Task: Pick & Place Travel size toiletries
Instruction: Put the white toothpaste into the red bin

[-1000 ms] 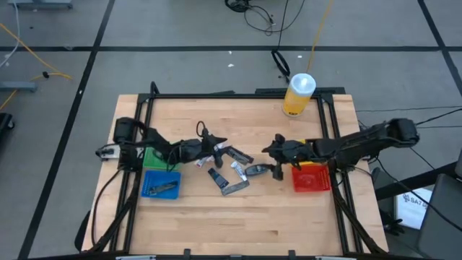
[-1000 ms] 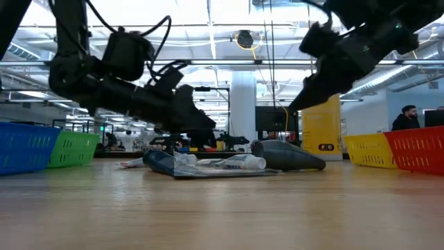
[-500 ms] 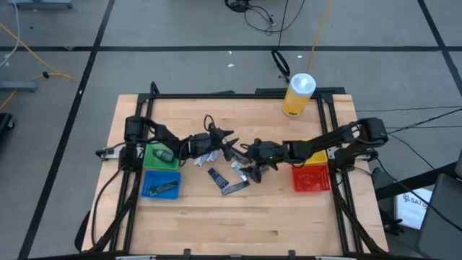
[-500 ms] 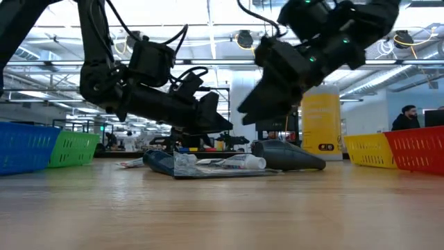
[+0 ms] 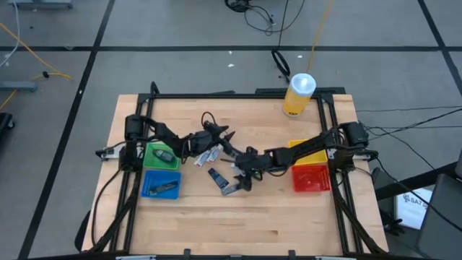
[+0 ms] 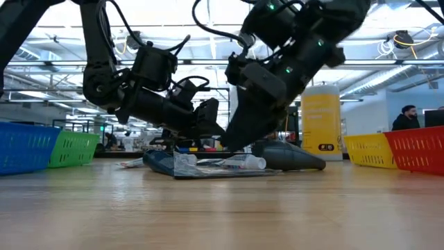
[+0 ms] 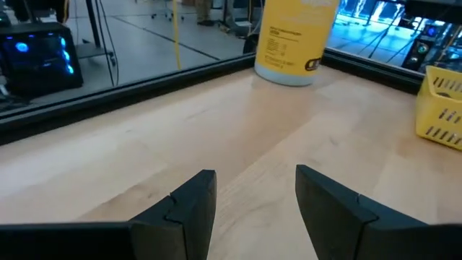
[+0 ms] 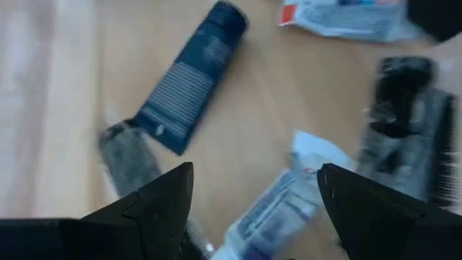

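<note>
**Right arm slid further into the pile**

Right gripper (image 5: pixel 244 167) has moved left across the table since 0.5 s ago, and a bit further left vs 1.0 s ago when it was at the pile's right edge. It now hangs low over the travel size toiletries (image 5: pixel 229 173) at mid-table, fingers spread wide w/ nothing between them. Left gripper (image 5: pixel 225 139) has barely budged since 0.5 s ago, sitting just beside the pile on its far-left side, fingers also apart and empty.

Right wrist view gives detail the high view can't: a dark blue tube (image 8: pixel 186 81) lying flat, a white-and-blue tube (image 8: pixel 278 204) right between the fingers' line of sight, a grey piece (image 8: pixel 127 157) touching the dark tube's end, a black item (image 8: pixel 404 115) off to the side (blurry, can't tell what). Left wrist view only sees bare wood, the yellow bottle (image 7: pixel 297 40) and a corner of the yellow bin (image 7: pixel 439 102).

Low view: both arms come down over the pile, toiletries flat on the wood. Green bin (image 5: pixel 160 156) and blue bin (image 5: pixel 161 183) by the left arm. Table is light wood planks w/ a black frame; behind it a big lit workshop, a person (image 6: pixel 407 118) at far right.
</note>
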Motion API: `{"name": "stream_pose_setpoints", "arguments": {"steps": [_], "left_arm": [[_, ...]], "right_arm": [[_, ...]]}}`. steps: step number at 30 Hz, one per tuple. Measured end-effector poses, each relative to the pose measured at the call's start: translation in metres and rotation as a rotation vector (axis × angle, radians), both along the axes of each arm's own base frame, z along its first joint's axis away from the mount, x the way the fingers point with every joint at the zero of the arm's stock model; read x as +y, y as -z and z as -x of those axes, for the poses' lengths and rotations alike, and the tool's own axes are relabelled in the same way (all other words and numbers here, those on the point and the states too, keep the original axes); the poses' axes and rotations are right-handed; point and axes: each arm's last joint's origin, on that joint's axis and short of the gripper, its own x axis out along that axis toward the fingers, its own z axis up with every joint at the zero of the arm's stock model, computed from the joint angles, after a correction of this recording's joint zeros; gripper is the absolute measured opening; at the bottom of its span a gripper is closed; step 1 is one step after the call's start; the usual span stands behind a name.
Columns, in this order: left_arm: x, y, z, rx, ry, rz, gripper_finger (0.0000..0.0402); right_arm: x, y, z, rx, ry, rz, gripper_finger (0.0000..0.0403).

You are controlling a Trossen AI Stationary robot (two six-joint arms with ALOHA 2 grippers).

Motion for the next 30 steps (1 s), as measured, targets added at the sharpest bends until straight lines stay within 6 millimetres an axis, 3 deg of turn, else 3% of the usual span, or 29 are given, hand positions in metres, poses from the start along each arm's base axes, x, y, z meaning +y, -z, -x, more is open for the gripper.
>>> {"name": "stream_pose_setpoints", "arguments": {"steps": [4, 18, 30], "left_arm": [[-0.011, 0.004, -0.001, 0.042, 0.034, 0.006, 0.0186], [-0.040, 0.015, -0.001, 0.172, 0.122, 0.010, 0.0186], [-0.042, 0.013, 0.000, 0.170, 0.105, 0.044, 0.0186]], "right_arm": [[-0.002, -0.003, 0.002, 0.101, 0.062, 0.044, 0.0286], [0.002, -0.002, 0.003, 0.116, 0.060, 0.011, 0.0284], [0.004, -0.002, 0.003, 0.113, 0.010, 0.050, 0.0222]]}}
